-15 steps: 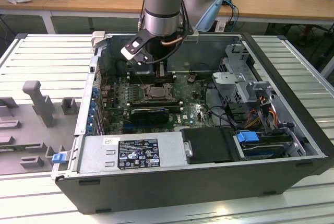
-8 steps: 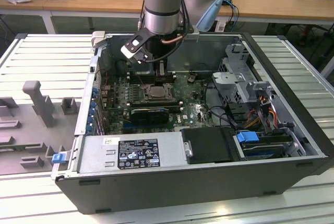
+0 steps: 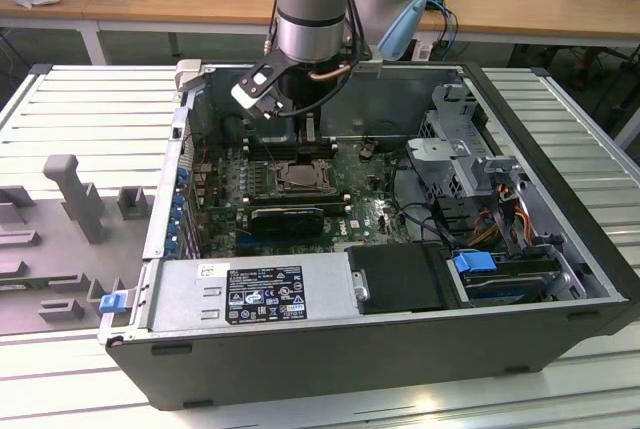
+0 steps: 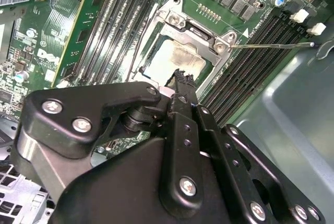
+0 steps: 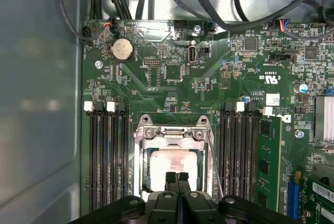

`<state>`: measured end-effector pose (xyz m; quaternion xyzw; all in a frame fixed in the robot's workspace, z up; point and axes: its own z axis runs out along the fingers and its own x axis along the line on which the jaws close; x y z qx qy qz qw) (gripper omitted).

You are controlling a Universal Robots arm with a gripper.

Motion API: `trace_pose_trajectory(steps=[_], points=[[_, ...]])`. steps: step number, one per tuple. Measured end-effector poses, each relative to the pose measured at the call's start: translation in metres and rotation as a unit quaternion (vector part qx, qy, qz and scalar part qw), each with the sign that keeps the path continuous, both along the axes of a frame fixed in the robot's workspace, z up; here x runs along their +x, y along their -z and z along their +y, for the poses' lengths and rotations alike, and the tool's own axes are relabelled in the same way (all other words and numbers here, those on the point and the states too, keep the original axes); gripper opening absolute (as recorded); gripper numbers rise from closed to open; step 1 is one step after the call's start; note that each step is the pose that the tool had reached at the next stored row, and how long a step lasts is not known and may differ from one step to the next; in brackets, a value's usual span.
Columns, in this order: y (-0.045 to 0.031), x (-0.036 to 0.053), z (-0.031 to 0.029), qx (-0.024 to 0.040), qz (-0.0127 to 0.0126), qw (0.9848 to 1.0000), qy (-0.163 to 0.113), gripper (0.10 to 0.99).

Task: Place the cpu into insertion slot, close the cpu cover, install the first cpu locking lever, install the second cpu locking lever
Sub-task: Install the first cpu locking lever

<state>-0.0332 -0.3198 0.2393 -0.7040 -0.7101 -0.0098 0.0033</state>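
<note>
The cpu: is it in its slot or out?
In. In both wrist views the cpu lies flat inside the slot, ringed by its silvery metal frame, near the shut gripper.

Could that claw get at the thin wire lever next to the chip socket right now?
Probably yes: the claw hangs just above the socket, and the wire lever beside it lies uncovered, nothing across it.

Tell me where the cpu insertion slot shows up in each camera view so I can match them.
Exterior view: the insertion slot lies mid-motherboard, below the gripper.
Second wrist view: the insertion slot sits just beyond the gripper, framing the pale cpu.
First wrist view: the insertion slot sits just beyond the gripper.
Shared landmark: long black memory slots flanking it.
</note>
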Motion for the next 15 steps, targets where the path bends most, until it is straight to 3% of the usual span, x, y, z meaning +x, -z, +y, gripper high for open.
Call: trace_pose_trajectory(steps=[15], points=[[-0.0027, 0.0, 0.0, 0.0, 0.0, 1.0, 0.0, 0.106]])
